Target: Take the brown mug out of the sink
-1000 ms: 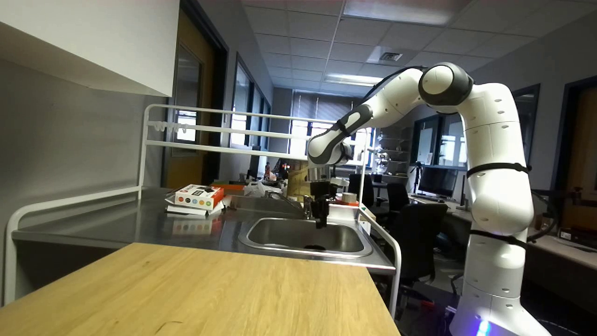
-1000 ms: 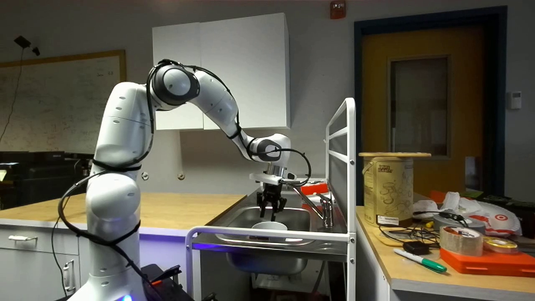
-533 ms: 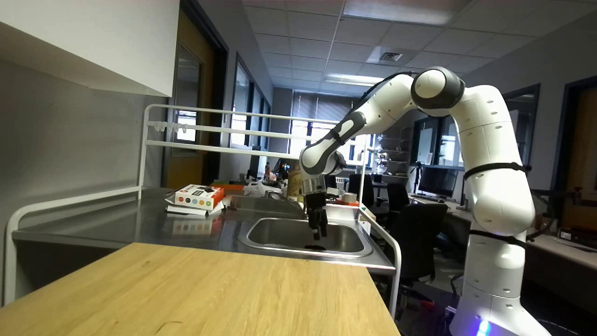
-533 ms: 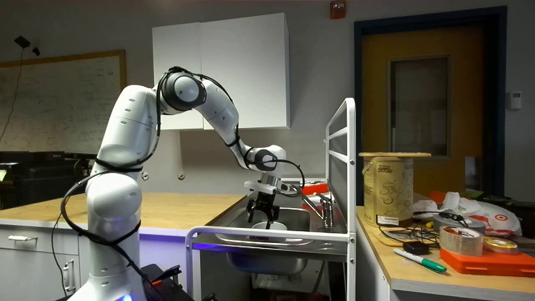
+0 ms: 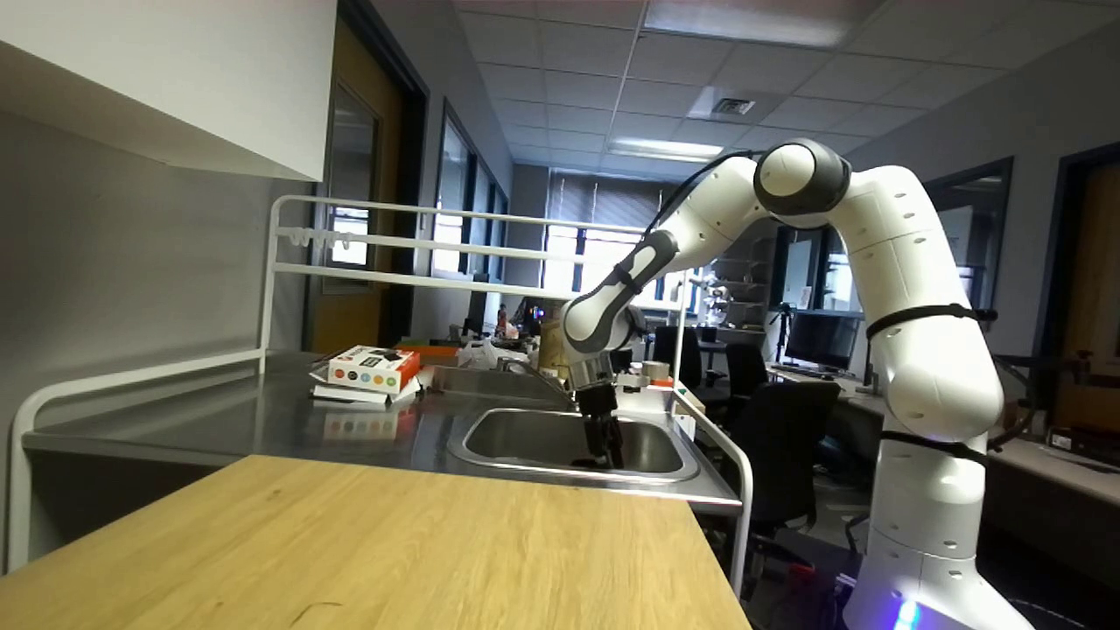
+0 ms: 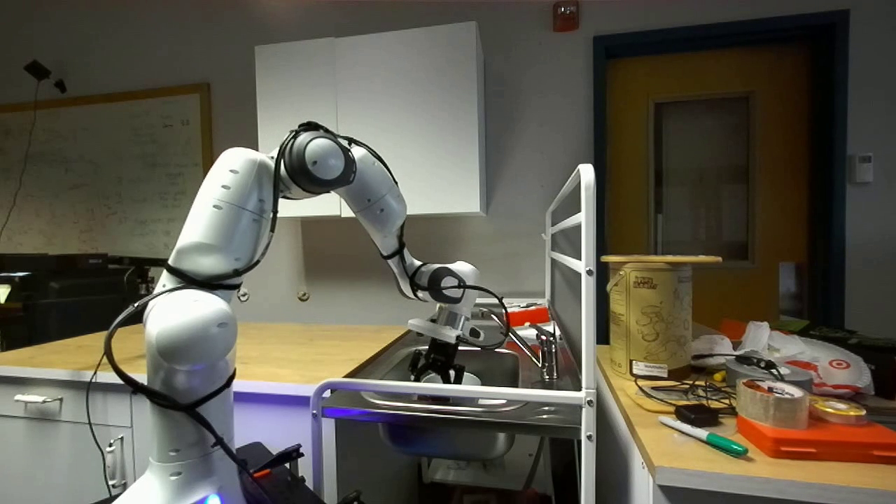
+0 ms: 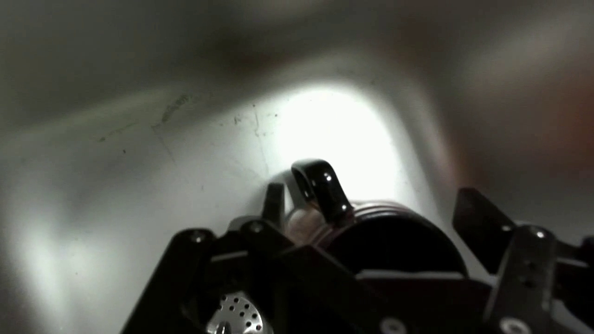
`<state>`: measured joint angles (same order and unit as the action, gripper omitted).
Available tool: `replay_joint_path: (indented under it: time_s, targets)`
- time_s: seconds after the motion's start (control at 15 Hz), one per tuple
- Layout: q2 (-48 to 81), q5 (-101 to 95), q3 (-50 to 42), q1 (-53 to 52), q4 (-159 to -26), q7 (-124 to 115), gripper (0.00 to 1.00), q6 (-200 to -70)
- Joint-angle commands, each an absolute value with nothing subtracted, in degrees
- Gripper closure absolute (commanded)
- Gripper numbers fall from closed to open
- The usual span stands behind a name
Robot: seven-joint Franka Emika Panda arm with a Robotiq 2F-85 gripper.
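The brown mug (image 7: 320, 234) stands in the sink, with a black glossy handle, a dark inside and brownish banded sides. In an exterior view only a dark bit of it (image 5: 582, 463) shows low in the sink (image 5: 525, 437). My gripper (image 7: 374, 208) is open, one finger on each side of the mug. The left finger is by the handle side; the right stands apart from the rim. The gripper's own links hide the mug's near part. In both exterior views the gripper (image 5: 605, 455) (image 6: 437, 376) reaches down into the sink.
A faucet (image 6: 549, 353) stands beside the sink. A white rail (image 6: 455, 390) runs along the sink's side. A white and orange box (image 5: 372, 367) lies on the steel counter. A wooden counter (image 5: 394, 542) adjoins the sink. A drain strainer (image 7: 236, 315) shows in the wrist view.
My gripper has moved down from above the sink into it, tilting a little. The arm's elbow has lowered and come forward. The mug has not visibly moved.
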<state>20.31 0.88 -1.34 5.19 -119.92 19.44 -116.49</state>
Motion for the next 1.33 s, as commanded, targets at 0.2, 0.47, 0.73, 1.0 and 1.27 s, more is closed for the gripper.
replay_joint_path:
  time_s: [0.2, 0.47, 0.73, 1.0, 1.27]
  targets:
    - [21.30, -1.81, -1.47, 5.97, -119.99, 20.33, 0.61, -116.21]
    - [21.07, -2.19, -1.57, 6.32, -119.86, 20.26, 0.88, -116.25]
    - [20.45, -2.12, -1.48, 6.30, -119.82, 19.94, 0.85, -116.26]
    - [19.44, -1.79, -1.33, 6.21, -119.91, 19.78, 0.85, -116.08]
    - [16.38, -2.47, -1.21, 5.33, -121.13, 18.60, 0.86, -116.43]
